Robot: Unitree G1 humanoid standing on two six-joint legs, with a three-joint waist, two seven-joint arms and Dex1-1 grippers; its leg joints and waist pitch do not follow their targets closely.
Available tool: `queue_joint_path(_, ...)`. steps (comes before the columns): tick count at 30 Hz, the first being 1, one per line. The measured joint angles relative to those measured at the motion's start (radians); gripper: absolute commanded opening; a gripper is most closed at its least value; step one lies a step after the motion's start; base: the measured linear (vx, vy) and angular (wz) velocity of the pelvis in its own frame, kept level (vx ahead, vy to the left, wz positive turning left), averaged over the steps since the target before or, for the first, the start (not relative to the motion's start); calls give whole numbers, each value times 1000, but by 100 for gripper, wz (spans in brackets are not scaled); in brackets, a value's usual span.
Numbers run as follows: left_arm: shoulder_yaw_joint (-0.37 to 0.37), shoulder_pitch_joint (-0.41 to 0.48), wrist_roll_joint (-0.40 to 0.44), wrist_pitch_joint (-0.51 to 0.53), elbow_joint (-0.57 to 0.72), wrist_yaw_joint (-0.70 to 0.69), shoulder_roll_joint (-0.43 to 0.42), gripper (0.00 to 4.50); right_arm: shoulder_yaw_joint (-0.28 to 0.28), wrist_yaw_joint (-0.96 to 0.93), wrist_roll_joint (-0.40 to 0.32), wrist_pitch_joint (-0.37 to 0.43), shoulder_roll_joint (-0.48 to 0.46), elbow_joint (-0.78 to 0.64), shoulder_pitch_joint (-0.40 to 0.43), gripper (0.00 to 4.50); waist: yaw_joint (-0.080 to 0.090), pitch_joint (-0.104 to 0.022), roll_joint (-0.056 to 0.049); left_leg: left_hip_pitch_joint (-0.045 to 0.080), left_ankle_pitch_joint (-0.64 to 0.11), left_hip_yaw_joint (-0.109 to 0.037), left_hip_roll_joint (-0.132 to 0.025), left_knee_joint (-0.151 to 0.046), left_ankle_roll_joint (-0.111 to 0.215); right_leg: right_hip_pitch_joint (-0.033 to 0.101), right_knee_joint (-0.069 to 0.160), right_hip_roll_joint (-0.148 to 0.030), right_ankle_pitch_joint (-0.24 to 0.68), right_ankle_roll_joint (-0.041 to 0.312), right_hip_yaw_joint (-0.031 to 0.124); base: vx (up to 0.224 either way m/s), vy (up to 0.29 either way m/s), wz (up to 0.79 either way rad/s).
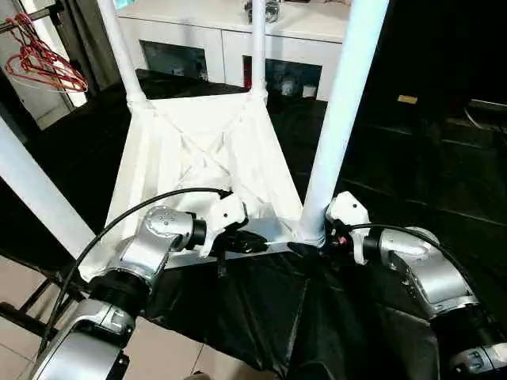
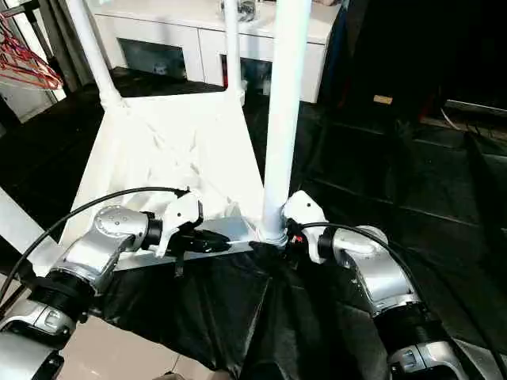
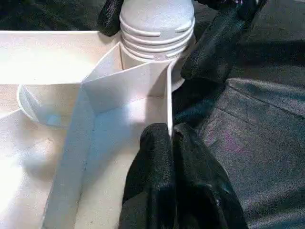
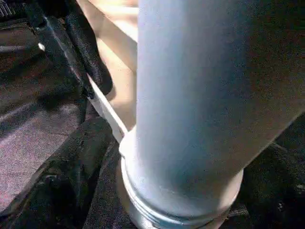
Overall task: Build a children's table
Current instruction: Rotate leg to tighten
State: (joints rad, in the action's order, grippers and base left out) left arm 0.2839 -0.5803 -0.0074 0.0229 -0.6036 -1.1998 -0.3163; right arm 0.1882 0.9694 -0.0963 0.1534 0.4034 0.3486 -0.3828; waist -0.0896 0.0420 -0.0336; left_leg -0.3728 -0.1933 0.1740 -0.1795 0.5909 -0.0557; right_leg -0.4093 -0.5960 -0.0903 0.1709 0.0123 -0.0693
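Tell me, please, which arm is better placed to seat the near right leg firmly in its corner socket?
The right. Its end effector straddles the base of that leg at the socket, while the left end effector is shut on the tabletop rim, steadying it.

Smooth white plastic tabletop, glossy white tube leg, wrinkled black cloth, silver metal forearms

Background of the work area. A black cloth covers the work surface and hangs over its near edge above a floor of pale tiles. Along the far side stands a white cabinet with dark glass doors. Red wire hangers hang from a rail at the far left, beside a dark curtain.
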Motion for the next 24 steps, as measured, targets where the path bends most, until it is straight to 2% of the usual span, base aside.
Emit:
queue_joint_path(4, 0, 7, -7, 0, 8, -11, -10, 0, -2, 5, -20, 0, 0, 0, 0, 326, 0, 0, 0, 0, 2, 0, 0, 0, 3, 0, 0, 0, 0, 0, 0, 0, 0, 0)
queue_joint_path(6, 0, 13, -11, 0, 13, -19, -15, 0, -3, 11, -21, 1, 0, 0, 0, 326, 0, 0, 0, 0, 2, 0, 0, 0, 3, 0, 0, 0, 0, 0, 0, 0, 0, 0)
queue_joint_path(7, -1, 17, -13, 0, 16, -21, -17, 0, -3, 18, -21, 1, 0, 0, 1, 304, -1, 0, 0, 0, 2, 0, 0, 0, 2, 0, 0, 0, 0, 0, 0, 0, 0, 0)
queue_joint_path(11, -1, 19, -16, 2, 17, -28, -18, 0, -5, 22, -28, 3, 0, -6, 9, 281, -2, 0, 0, 0, 0, 0, 0, 1, 0, 0, 0, 0, 0, 0, 0, 0, 0, 0)
queue_joint_path(18, 0, 19, -18, 18, 22, -39, -21, 0, -7, 30, -32, 5, 0, -14, 18, 274, -3, 0, 0, 0, 0, 0, 0, 0, 0, 0, 0, 0, 0, 0, 0, 0, 0, 0)
queue_joint_path(20, 0, 19, -18, 24, 23, -24, -18, 0, -23, 13, -40, 14, -23, -16, 30, 274, -3, 0, 0, 1, 0, 0, 0, 1, 0, 1, 0, 0, 0, 0, 0, 0, 0, 0)
queue_joint_path(24, -5, 0, 23, 30, -20, 127, 48, 0, -73, -174, -16, 28, -111, 21, 33, 273, 0, 0, 0, 7, 1, 0, 0, 1, -1, 7, -1, 0, 0, 0, 1, 0, 0, 0)
